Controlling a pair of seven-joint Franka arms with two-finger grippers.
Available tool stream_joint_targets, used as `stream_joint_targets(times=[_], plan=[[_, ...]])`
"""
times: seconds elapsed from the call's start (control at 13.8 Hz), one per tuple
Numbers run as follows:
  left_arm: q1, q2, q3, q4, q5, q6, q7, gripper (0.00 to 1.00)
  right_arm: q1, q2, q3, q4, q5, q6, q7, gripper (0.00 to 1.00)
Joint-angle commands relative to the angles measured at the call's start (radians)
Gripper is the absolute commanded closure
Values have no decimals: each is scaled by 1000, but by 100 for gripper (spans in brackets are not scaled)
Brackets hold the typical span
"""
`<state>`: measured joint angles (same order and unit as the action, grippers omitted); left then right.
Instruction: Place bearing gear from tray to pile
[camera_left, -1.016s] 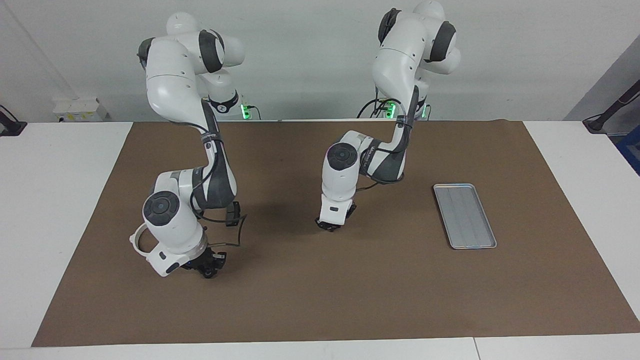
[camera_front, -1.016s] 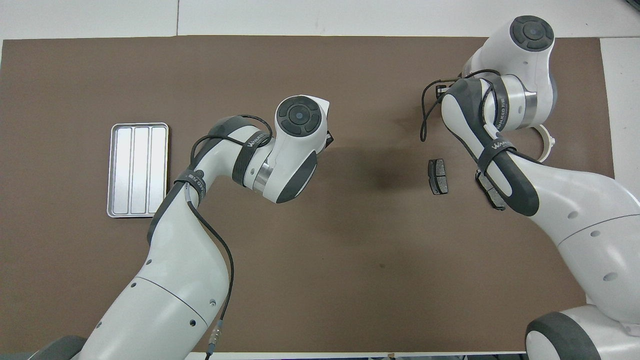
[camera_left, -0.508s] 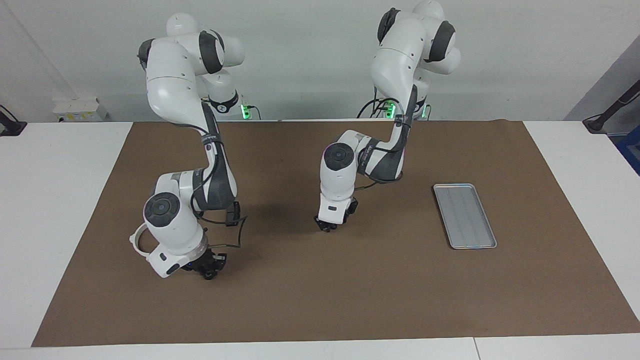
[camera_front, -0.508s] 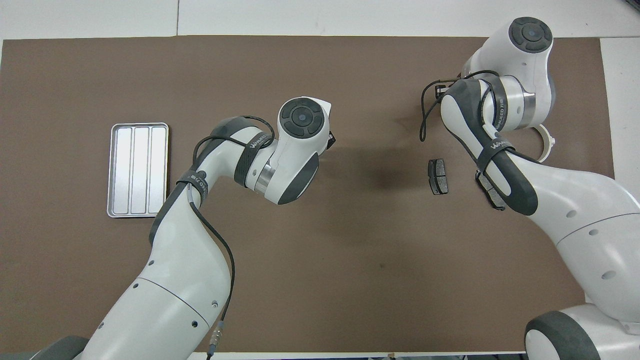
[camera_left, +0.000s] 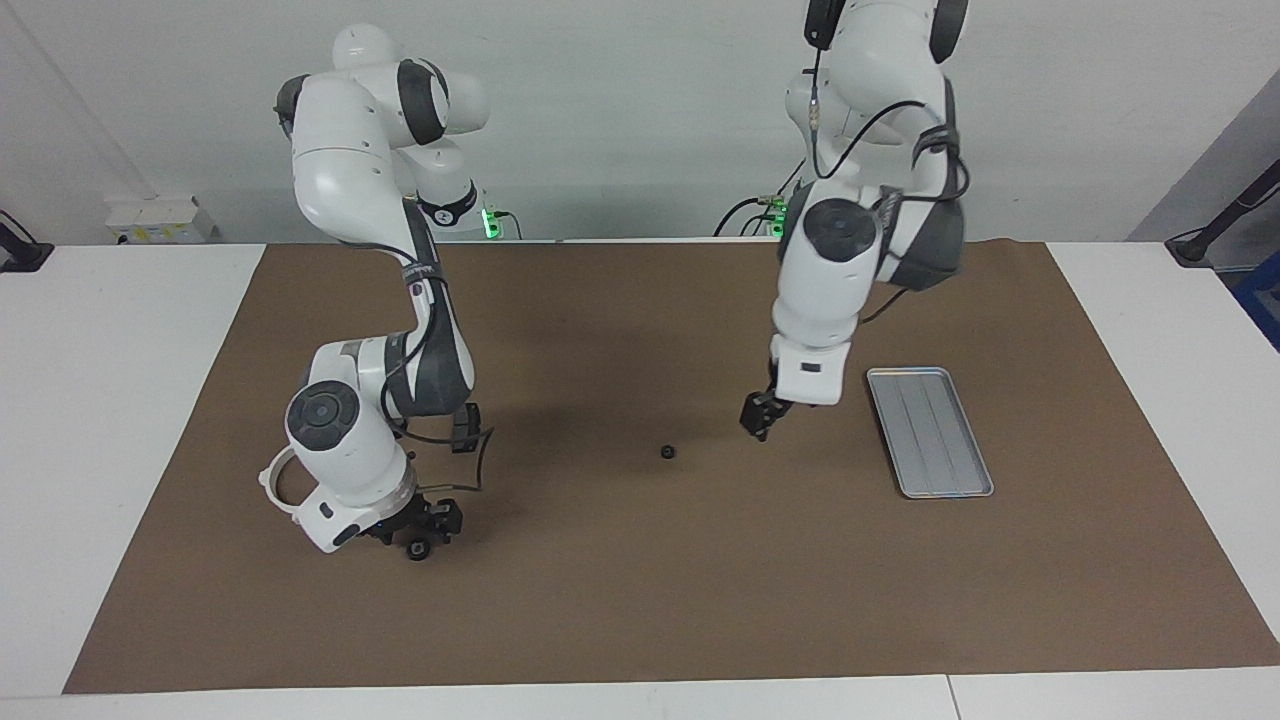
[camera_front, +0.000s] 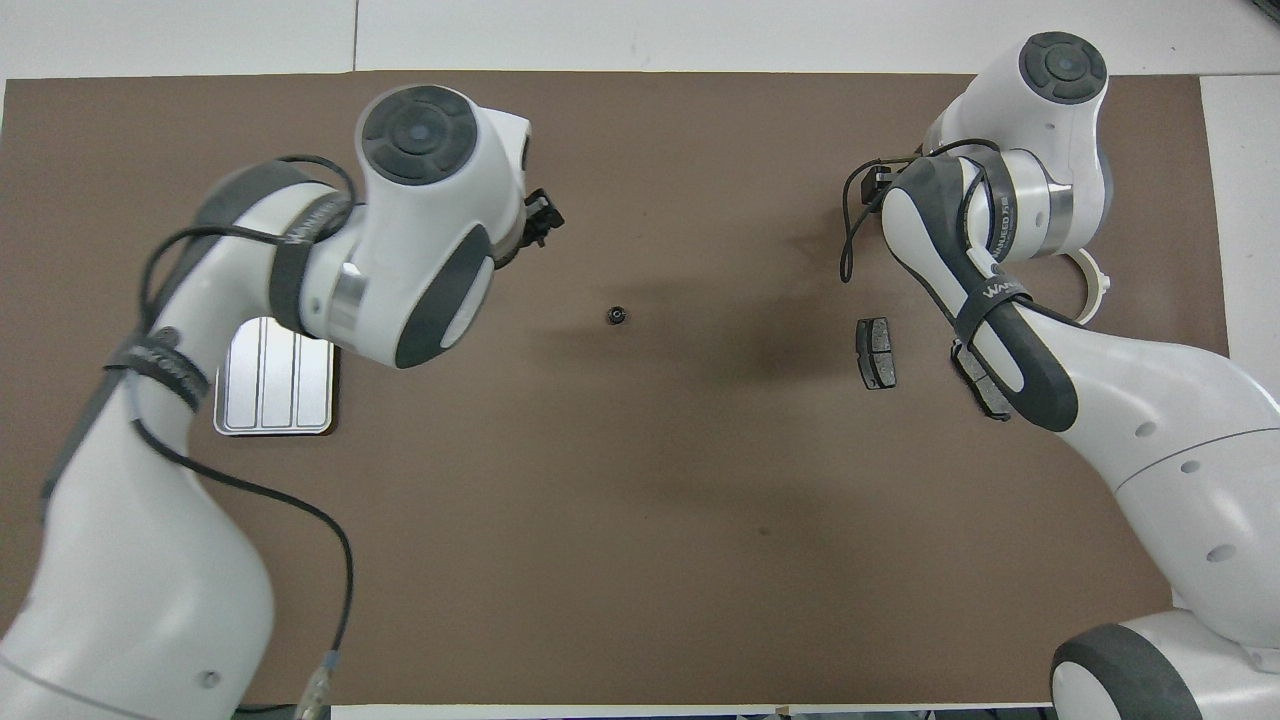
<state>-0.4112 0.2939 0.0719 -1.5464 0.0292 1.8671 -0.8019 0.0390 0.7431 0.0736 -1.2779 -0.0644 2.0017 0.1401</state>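
white wall (camera_left: 620, 120), brown table mat (camera_left: 640, 600)

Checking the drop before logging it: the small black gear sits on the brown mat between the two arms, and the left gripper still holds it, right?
Not quite. The small black gear does sit on the brown mat between the arms, but the left gripper hangs empty above the mat, apart from it. The facing view shows this.

- The left arm bends at the elbow, wrist pointing down; its left gripper (camera_left: 760, 418) hangs in the air above the tabletop (camera_left: 640, 600), empty.
- The right arm reaches low, forearm sloping down, wrist pointing straight down; its right gripper (camera_left: 420, 530) sits close to the tabletop, fingers spread apart.
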Motion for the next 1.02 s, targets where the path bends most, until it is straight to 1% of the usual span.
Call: stream_joint_targets(times=[0.0, 0.15, 0.44, 0.58, 0.73, 0.94], plan=[[133, -156, -17, -112, 2, -92, 247, 0, 33, -42, 38, 18, 2, -102, 129, 0], [201, -208, -17, -122, -6, -135, 363, 0, 73, -48, 77, 20, -2, -118, 289, 0], [255, -301, -14, -129, -6, -248, 495, 0, 226, -30, 78, 46, -3, -94, 620, 0], [293, -318, -18, -144, -5, -275, 532, 0, 275, -14, 78, 54, -3, -81, 705, 0], [324, -332, -32, -179, -6, -247, 566, 0, 323, -7, 78, 52, -9, -61, 757, 0], [351, -337, -61, -185, -8, -247, 570, 0, 395, 15, 71, 54, -17, -34, 843, 0]])
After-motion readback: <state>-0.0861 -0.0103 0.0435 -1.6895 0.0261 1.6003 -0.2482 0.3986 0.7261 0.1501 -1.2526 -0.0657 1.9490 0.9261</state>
